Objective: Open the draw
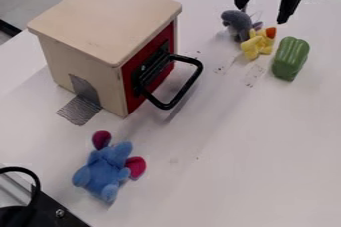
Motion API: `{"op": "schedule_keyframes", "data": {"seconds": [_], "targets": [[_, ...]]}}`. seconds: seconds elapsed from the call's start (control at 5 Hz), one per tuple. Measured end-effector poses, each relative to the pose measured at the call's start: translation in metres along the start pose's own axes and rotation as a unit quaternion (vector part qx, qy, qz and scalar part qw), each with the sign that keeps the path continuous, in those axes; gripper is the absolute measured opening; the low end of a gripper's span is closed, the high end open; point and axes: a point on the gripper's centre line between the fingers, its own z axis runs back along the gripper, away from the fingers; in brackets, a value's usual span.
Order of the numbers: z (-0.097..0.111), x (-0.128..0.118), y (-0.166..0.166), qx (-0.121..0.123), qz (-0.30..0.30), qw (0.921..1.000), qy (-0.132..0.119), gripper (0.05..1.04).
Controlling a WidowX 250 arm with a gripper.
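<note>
Gripper: black two-finger gripper (262, 15) hangs near the top right of the view, fingers spread apart with nothing between them, over by the plush toys and off the handle.
Drawer: red drawer front (132, 101) sits in the side of a pale wooden box (103, 19) on the white table (253, 161), and it looks shut to me.
Handle: big black loop handle (186, 86) sticks out from that front. I'd call reaching it the step in hand, so bring the fingers over to the outer bar and come down with one on each side, or hook one inside the loop. Either should do, since the loop looks roomy.
Pull: draw straight out from the red face, toward the lower right of the view, slow and level. Yank it sideways or upward and it'll probably bind, or the box could twist.
Tape: silvery patterned strip (81, 111) runs from the box's side onto the table. Might help hold it, but I wouldn't trust it against a hard tug.
Toys: small grey plush (238, 22), yellow plush with an orange bit (256, 47) and green plastic-looking pepper (291, 59) are near the gripper, so lift a little before swinging across.
</note>
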Motion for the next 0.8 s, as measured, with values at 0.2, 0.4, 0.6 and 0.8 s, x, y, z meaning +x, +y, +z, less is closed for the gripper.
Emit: {"op": "schedule_keyframes", "data": {"seconds": [0.2,0.4,0.6,0.8], "targets": [[-0.016,-0.004,0.0,0.002,0.0,0.9998,0.022,1.001],[-0.039,-0.028,0.005,0.014,0.004,0.9983,0.056,1.001],[-0.039,-0.049,0.014,0.018,0.001,0.9988,0.046,1.001],[-0.037,-0.07,0.024,0.016,0.001,0.9994,0.03,1.001]]}}
